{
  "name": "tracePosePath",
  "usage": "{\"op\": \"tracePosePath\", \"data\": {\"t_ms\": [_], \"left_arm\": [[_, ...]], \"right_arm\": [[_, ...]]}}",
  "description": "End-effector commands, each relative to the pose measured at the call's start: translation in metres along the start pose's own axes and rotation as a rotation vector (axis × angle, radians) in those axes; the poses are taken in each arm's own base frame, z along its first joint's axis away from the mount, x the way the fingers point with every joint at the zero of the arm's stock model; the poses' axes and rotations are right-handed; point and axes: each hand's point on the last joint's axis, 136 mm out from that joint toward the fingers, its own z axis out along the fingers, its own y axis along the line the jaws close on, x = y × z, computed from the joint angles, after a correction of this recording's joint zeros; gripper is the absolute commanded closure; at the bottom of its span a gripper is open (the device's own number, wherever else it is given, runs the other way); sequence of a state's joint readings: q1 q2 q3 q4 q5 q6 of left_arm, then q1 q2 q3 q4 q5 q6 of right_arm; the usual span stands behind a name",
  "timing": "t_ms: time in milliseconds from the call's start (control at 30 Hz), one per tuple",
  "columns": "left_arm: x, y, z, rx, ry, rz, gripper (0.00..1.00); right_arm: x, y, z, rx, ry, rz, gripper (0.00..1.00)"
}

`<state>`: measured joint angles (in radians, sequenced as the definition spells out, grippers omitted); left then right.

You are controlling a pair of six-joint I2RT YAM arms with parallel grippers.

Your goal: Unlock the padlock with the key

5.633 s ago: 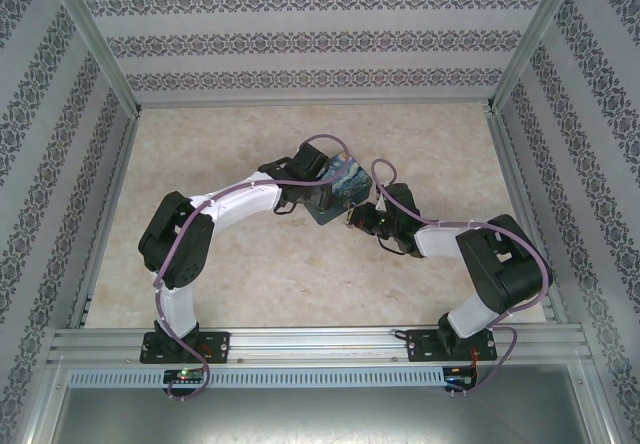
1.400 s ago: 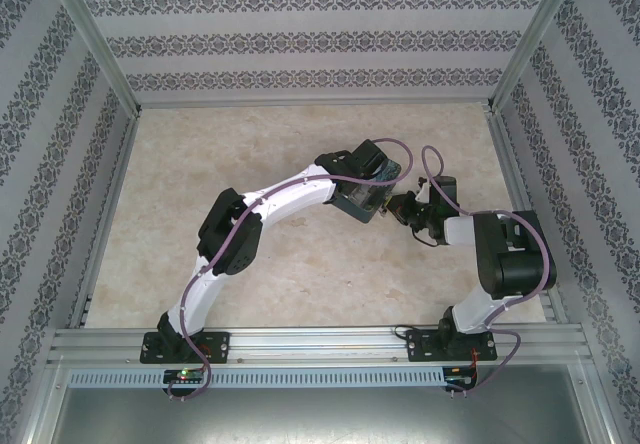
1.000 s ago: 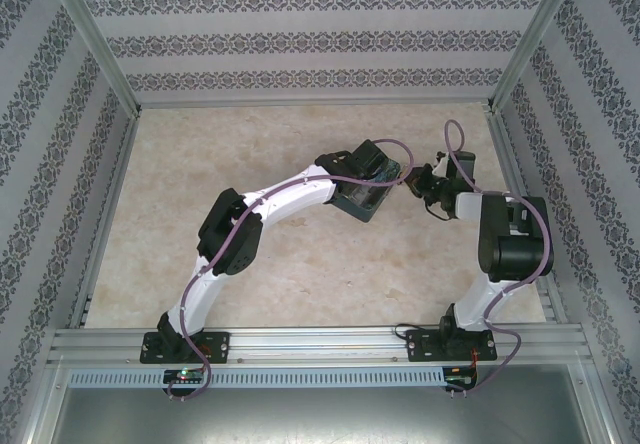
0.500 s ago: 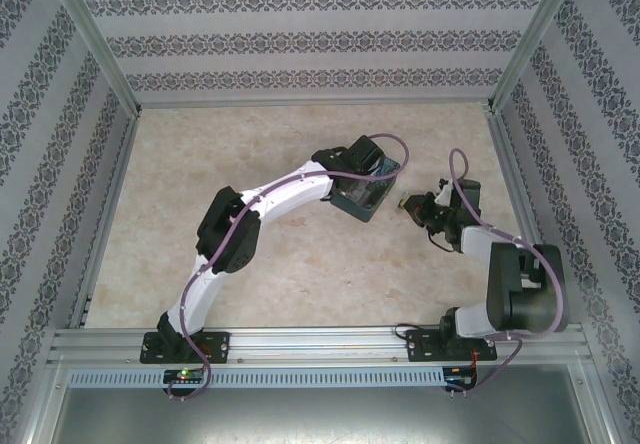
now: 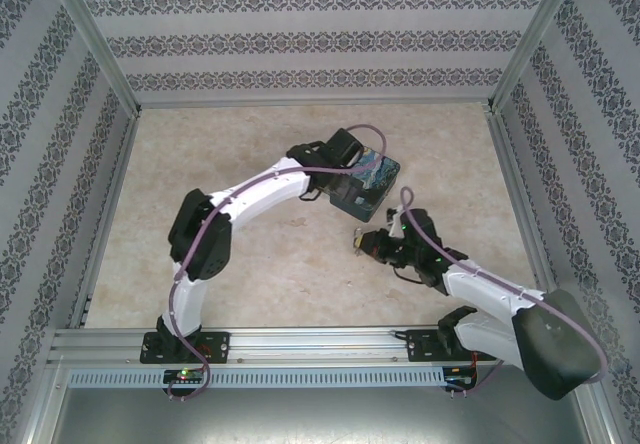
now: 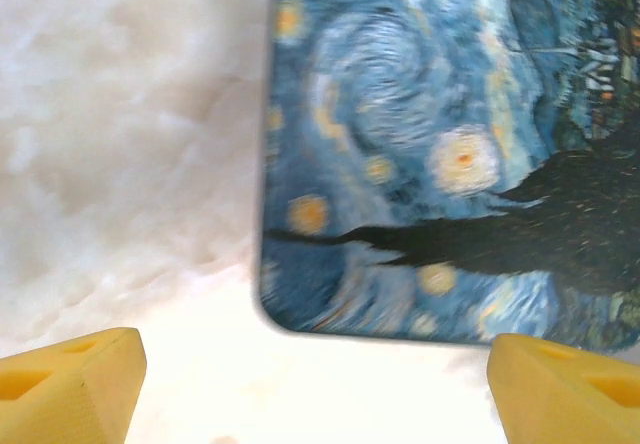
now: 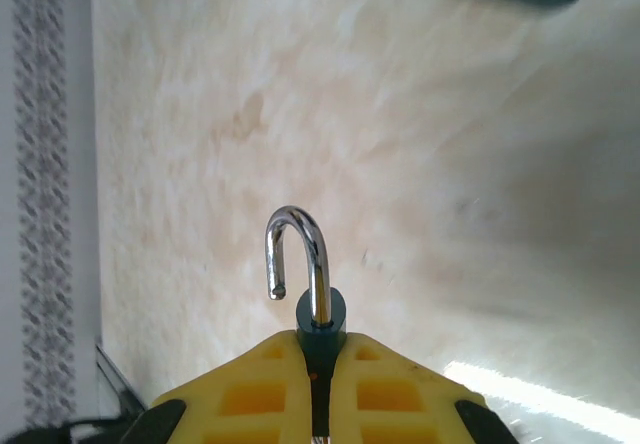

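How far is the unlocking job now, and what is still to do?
Looks done: the silvery shackle of the tiny teal-blue padlock has one end free of the body. In hand: the right fingers are shut on the padlock. The left fingers stand open before the dark-blue starry-night box. Left: perhaps only setting it down.

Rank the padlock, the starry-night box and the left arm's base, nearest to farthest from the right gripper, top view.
1. padlock, clamped in the right gripper
2. starry-night box, just beyond it
3. left arm's base, near-left corner
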<state>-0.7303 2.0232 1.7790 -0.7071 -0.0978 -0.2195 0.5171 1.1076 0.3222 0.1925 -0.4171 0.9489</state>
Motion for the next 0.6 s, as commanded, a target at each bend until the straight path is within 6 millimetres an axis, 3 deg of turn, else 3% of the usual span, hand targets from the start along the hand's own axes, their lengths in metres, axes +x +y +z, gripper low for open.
{"op": "tracePosePath", "data": {"t_ms": [0, 200, 300, 467, 567], "left_arm": [[-0.004, 0.035, -0.027, -0.042, -0.047, -0.102, 0.10], [0.021, 0.082, -0.045, -0.078, -0.053, -0.224, 0.09], [0.036, 0.101, -0.053, -0.103, -0.050, -0.260, 0.09], [0.059, 0.115, -0.060, -0.120, -0.040, -0.302, 0.08], [0.069, 0.117, -0.059, -0.123, -0.033, -0.314, 0.08]], "right_arm": [[0.002, 0.017, 0.017, 0.036, -0.043, -0.037, 1.00], [0.032, 0.064, 0.072, -0.003, 0.072, -0.142, 1.00], [0.038, 0.074, 0.093, -0.007, 0.105, -0.157, 1.00], [0.036, 0.056, 0.108, 0.029, 0.123, -0.133, 1.00], [0.032, 0.041, 0.108, 0.050, 0.131, -0.114, 0.89]]}}
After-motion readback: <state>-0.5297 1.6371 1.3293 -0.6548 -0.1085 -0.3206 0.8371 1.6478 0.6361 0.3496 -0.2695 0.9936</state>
